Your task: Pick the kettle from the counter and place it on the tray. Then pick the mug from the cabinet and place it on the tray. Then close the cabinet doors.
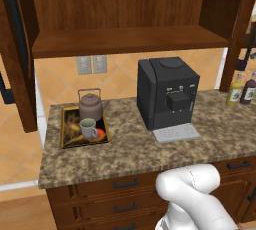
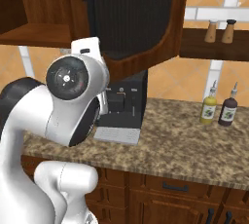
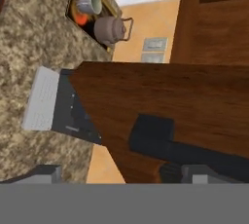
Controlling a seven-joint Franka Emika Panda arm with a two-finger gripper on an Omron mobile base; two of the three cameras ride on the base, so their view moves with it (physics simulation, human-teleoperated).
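Sitting on one tray (image 1: 67,139): one kettle (image 1: 90,105), one mug (image 1: 89,128).

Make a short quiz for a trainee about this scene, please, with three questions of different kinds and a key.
1. True or false: the kettle and the mug both stand on the tray.
2. Which stands nearer the front edge of the counter? A) the kettle B) the mug
3. Fill in: the big black thing in the middle of the counter is a ____ machine.

Key
1. True.
2. B.
3. Coffee.
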